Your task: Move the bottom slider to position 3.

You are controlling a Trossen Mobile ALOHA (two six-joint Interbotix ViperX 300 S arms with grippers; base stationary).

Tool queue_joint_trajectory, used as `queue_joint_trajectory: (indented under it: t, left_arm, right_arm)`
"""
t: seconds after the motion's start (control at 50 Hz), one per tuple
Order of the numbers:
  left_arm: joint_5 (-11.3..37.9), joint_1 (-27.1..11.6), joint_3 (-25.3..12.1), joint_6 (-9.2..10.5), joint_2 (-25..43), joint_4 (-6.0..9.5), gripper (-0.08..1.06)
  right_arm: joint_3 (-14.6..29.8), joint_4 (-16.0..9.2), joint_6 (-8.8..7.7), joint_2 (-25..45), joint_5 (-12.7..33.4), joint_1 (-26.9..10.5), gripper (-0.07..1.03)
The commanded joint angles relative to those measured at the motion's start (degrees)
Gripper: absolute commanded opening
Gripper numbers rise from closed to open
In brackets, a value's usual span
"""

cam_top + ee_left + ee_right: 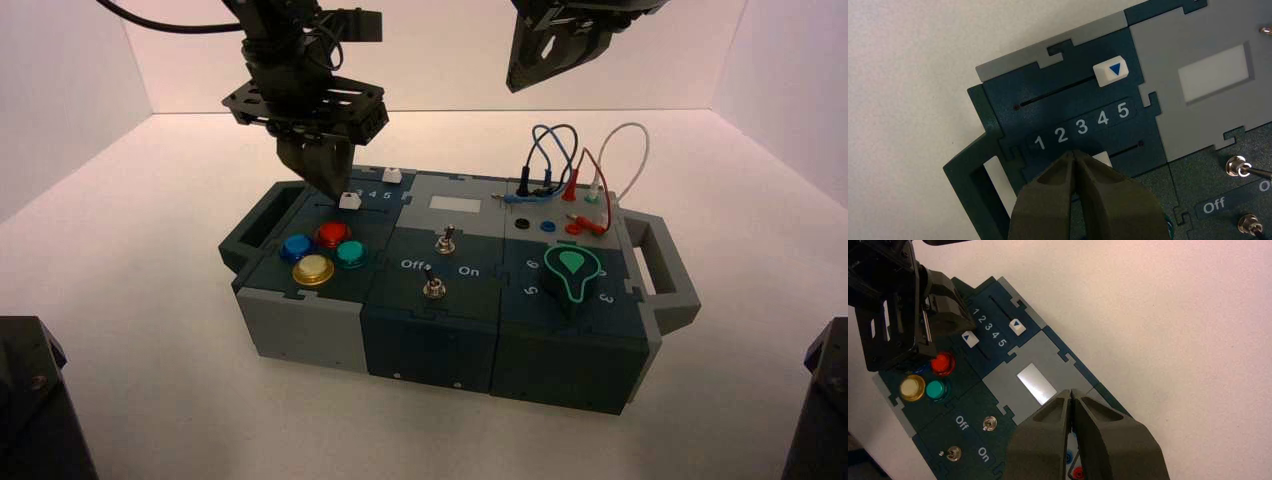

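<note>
The bottom slider (349,200) is a small white cube on the dark teal panel at the box's back left. My left gripper (330,190) is shut, and its tips rest against the knob's left side. In the left wrist view the fingertips (1074,152) cover part of the knob (1103,159), just below the printed row 1 to 5. The knob lies roughly level with the digit 3 (1082,126). The right wrist view shows the knob (970,338) beside the left fingers (955,315). My right gripper (1071,391) (540,60) is shut and empty, raised above the box.
The top slider (1111,71) sits near the 5. Red, blue, green and yellow push buttons (332,235) lie in front of the sliders. Two toggle switches (446,240), a green-outlined dial (572,270) and plugged wires (570,165) fill the middle and right.
</note>
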State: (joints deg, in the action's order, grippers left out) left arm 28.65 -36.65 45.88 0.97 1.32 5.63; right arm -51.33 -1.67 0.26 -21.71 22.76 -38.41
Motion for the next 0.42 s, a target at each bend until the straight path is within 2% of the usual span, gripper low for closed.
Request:
queue_joint_trajectory:
  t: [0.02,0.24,0.42]
  left_arm:
    - [-0.2,2.4,0.9,0.09,-3.9,-0.70,-0.03]
    - [-0.2,6.0,3.8,-0.09,-10.1,-1.05,-0.03]
    - [-0.2,7.0,4.6,-0.09,-11.5,-1.14,-0.03]
  right_arm:
    - [1.1,-0.1,0.00,-1.4,-0.4,-0.3,-0.02]
    - [1.1,-0.2,0.00,-2.4,-0.4,-0.2,-0.02]
    - [1.0,-0.2,0.00,-2.4,-0.4,-0.2,-0.02]
